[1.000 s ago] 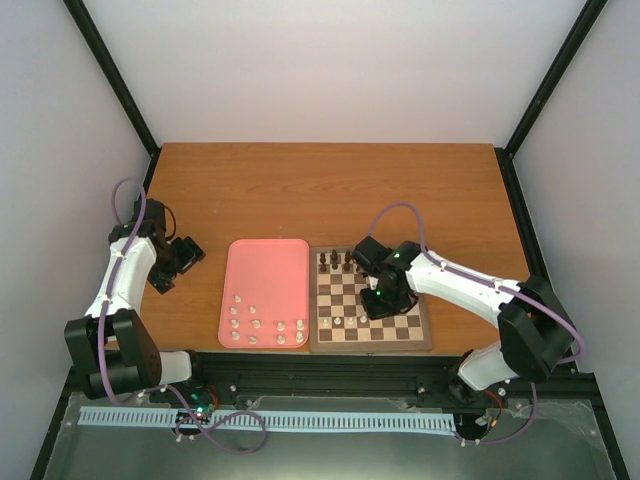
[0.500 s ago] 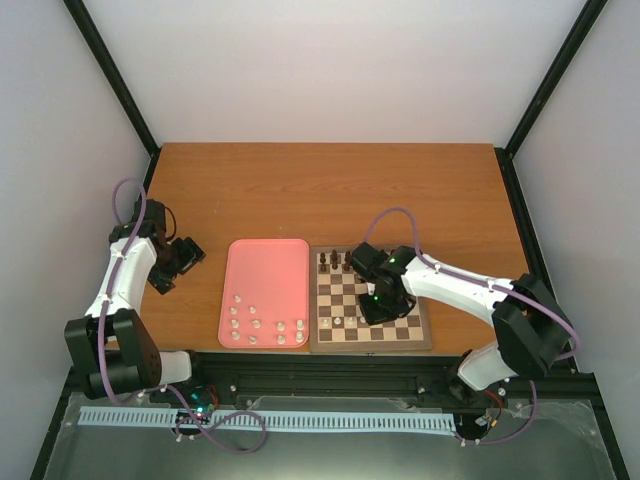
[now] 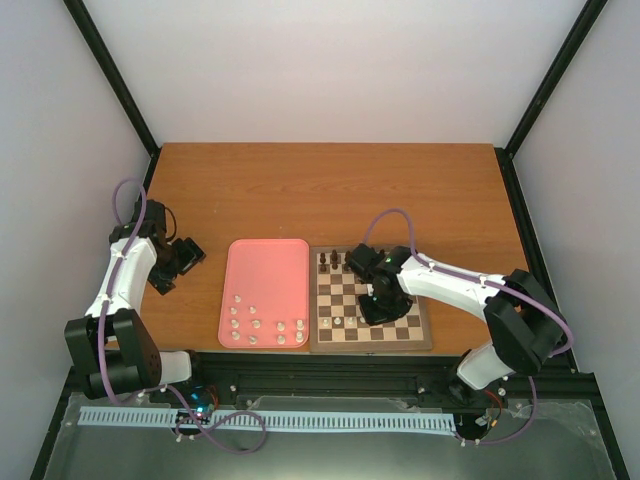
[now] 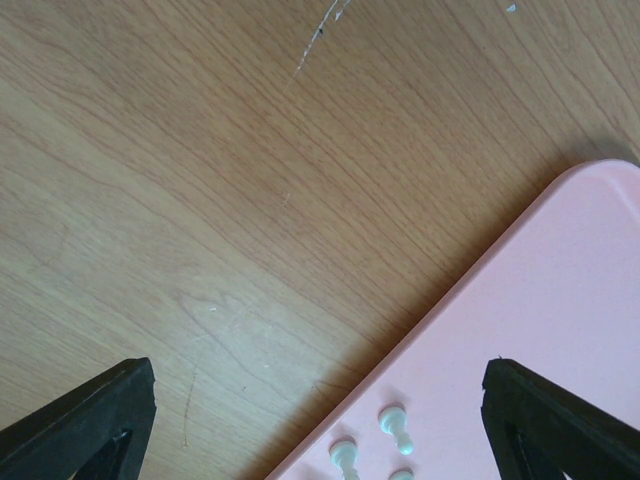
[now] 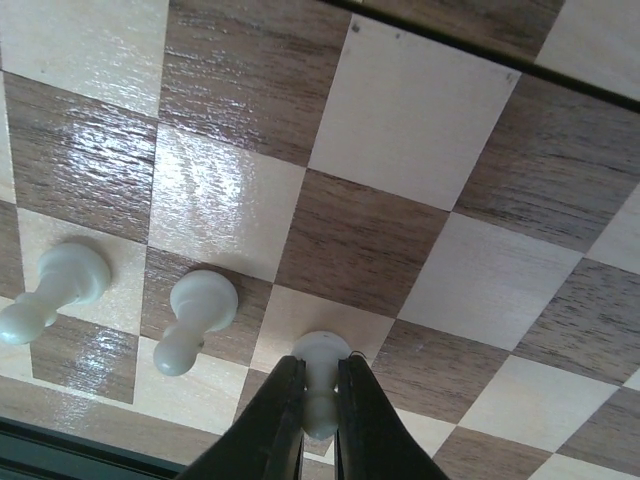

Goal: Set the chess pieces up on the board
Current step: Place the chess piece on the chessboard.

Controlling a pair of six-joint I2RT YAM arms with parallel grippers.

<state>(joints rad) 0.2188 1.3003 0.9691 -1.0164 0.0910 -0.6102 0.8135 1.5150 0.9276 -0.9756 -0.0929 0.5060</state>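
**A:** Where do we find the right tool (image 3: 378, 305)?

**B:** Over the board (image 3: 400, 335), a little toward 6 o'clock from its middle. In the wrist view we see its fingers (image 5: 285, 400) clenched on one white chess piece (image 5: 320, 360), pinched at its stem above a cream square.

**A:** Do we see other white ones on the board?

**B:** Yes, four more pawns (image 5: 195, 315) stand at 9 o'clock of the pinched one, clear of the fingers. The remaining white pieces (image 3: 265, 325) sit on the pink tray (image 3: 265, 270), gathered at its 6 o'clock end.

**A:** And how does the tray lie?

**B:** Just beside the board, on its 9 o'clock side. A few dark pieces (image 3: 335, 262) stand along the board's 12 o'clock edge, toward 11.

**A:** What about the left tool (image 3: 185, 255)?

**B:** It hovers above the bare tabletop (image 3: 330, 190) at 9 o'clock of the tray, well apart from the board. Its wrist view shows us the fingers spread wide, released, with the tray's corner between 2 and 3 o'clock.
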